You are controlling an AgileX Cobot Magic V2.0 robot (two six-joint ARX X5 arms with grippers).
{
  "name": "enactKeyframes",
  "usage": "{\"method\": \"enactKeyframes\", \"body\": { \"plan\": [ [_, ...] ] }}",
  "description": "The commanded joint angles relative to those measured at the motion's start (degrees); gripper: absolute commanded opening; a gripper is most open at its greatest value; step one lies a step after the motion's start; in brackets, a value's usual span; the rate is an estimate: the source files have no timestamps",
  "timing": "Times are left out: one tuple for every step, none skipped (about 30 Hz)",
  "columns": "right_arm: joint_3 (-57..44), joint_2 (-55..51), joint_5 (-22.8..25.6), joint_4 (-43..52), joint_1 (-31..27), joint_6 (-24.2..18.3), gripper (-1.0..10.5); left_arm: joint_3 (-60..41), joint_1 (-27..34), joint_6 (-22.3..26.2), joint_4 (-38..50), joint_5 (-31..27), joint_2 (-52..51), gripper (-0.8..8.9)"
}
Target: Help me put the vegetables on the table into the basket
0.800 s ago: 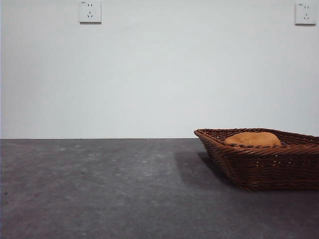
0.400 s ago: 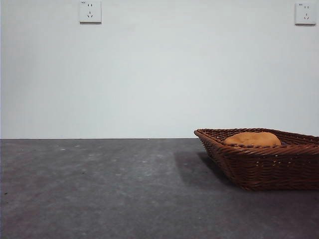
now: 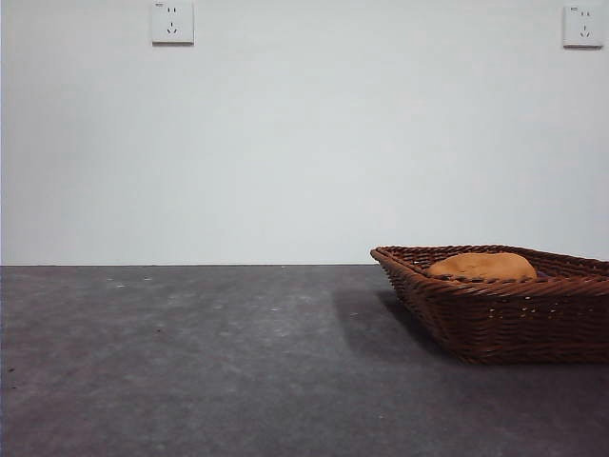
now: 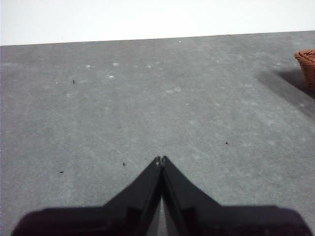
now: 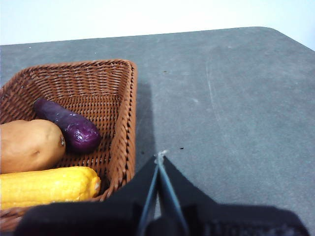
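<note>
Three vegetables lie together inside the basket (image 5: 74, 98). From the right wrist view, the corn (image 5: 47, 187) is along one wall of the basket, the brown tuber (image 5: 29, 145) is touching it on one side, and the purple eggplant (image 5: 66, 125) lies just beside the tuber, more toward the middle of the woven floor. From the front view only the rounded top of the tuber (image 3: 481, 266) shows above the braided rim; the corn and the eggplant are hidden behind the basket wall (image 3: 514, 319). The basket stands on the right part of the grey table (image 3: 209, 362).

The right gripper (image 5: 160, 157) is over the bare table just beside the outer wall of the basket, and its two black jaws are pressed together to a point, with nothing between them. The left gripper (image 4: 160, 160) is well apart from the basket, over bare table, and its jaws are also pressed together and empty. In that wrist view only a corner of the basket (image 4: 307, 66) shows at the edge.

On the white wall behind the table there are two power sockets (image 3: 172, 22).
</note>
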Motion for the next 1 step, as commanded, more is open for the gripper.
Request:
{"method": "enactKeyframes", "body": {
  "plan": [
    [-0.5,-0.1,0.0,0.3,0.0,0.6,0.0,-0.5,0.2,-0.5,0.3,0.0,0.0,-0.04]
  ]
}}
